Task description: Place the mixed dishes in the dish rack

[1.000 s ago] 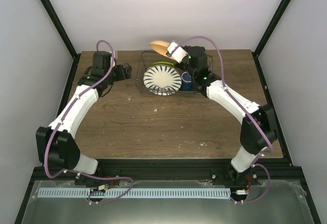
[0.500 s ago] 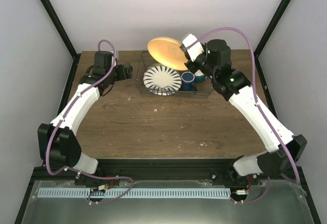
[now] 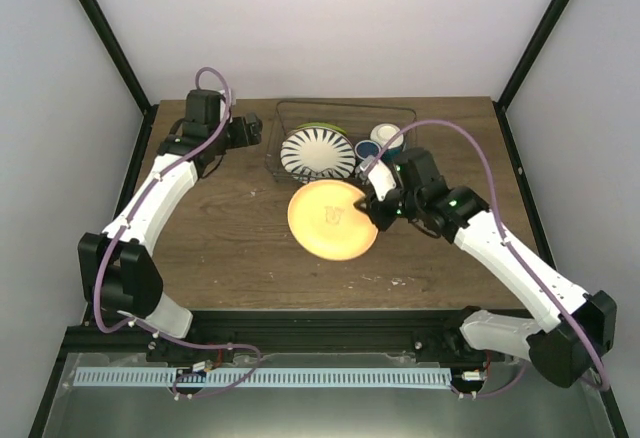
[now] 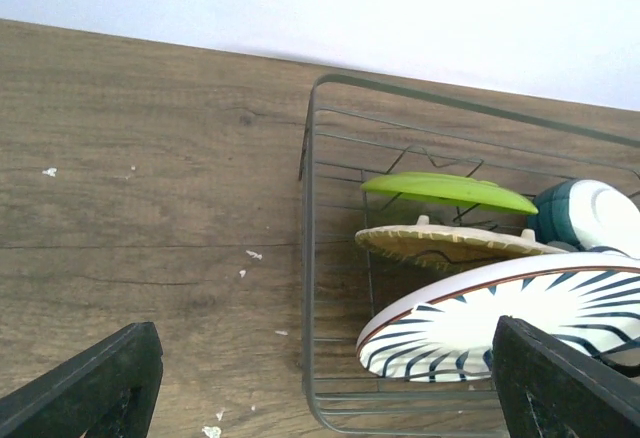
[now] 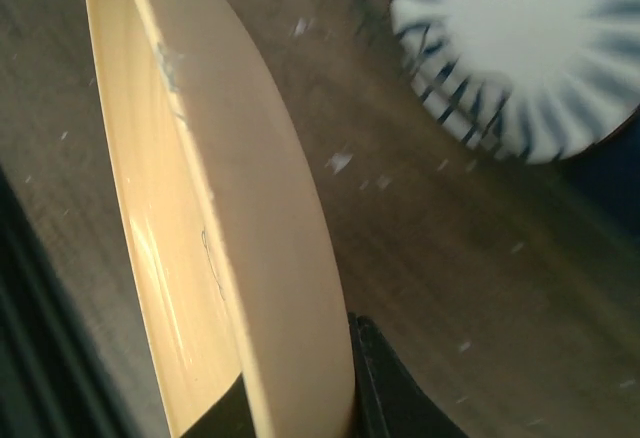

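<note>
Pinching the rim of a round pale yellow-orange plate (image 3: 330,223), the right claw (image 3: 368,206) has its dark fingers (image 5: 385,383) pressed together on the plate's right edge. The plate sits face-up over the brown wood-grain desk (image 3: 230,248), just in front of the rack and outside it. Whether its underside touches the desk cannot be told.

Rectangular dish rack of thin dark-grey wire (image 3: 345,104) — stands at the far middle of the desk, see-through, holding the following:
- White plate with dark-blue radial stripes (image 3: 318,155): front left of the rack, tilted, its face turned up and forward.
- Dark blue handled mug (image 3: 367,150): just right of the striped plate, touching or nearly touching it.
- Lime-green plate (image 3: 318,127): behind the striped plate, mostly hidden from above; the left wrist view shows it edge-on and stood up on its rim.
- Small white bowl with a dark teal outer wall (image 3: 386,135): back right, behind the mug, tilted.

Left claw (image 3: 250,136) — level with the rack, just beside its left wall. Its fingers are spread wide with nothing between them, aimed toward the rack's contents.
</note>
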Tool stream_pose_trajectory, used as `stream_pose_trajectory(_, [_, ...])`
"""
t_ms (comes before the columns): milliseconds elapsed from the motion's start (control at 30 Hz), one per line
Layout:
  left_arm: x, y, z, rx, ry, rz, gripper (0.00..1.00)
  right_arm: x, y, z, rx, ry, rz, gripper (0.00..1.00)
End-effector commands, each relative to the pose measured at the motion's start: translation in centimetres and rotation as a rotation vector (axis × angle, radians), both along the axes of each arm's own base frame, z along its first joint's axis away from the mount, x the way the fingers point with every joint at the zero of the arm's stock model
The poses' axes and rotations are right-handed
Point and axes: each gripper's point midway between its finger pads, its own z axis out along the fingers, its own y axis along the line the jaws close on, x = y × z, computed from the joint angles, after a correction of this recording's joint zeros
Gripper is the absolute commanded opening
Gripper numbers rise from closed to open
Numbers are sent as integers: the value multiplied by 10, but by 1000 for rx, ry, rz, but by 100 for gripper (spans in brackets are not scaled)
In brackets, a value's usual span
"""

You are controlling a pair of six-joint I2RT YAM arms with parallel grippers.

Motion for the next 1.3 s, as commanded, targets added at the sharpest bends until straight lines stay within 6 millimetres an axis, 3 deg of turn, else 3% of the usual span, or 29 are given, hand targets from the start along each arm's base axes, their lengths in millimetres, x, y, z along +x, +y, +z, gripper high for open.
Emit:
stream_pose_trajectory(0, [5,-3,16,-10,-39,-23,91,-23,18,-31,97,180,45,1])
stream_pose_trajectory(333, [-4,-4,18,-11,-32,-42,91,-10,48,-91,86,297,152,1])
stream_pose_trajectory(633, [-14,-4,16,-15,-29,-52,91,4,54,-132,14,318,167,2])
stream_pose_trajectory(1133, [-14,-4,12,-17,-20,-58,91,16,45,-150,-81,313,123,36])
stream_pose_trajectory(1267, [-14,-5,12,-16,-22,-59,91,19,40,-149,-102,295,95,52])
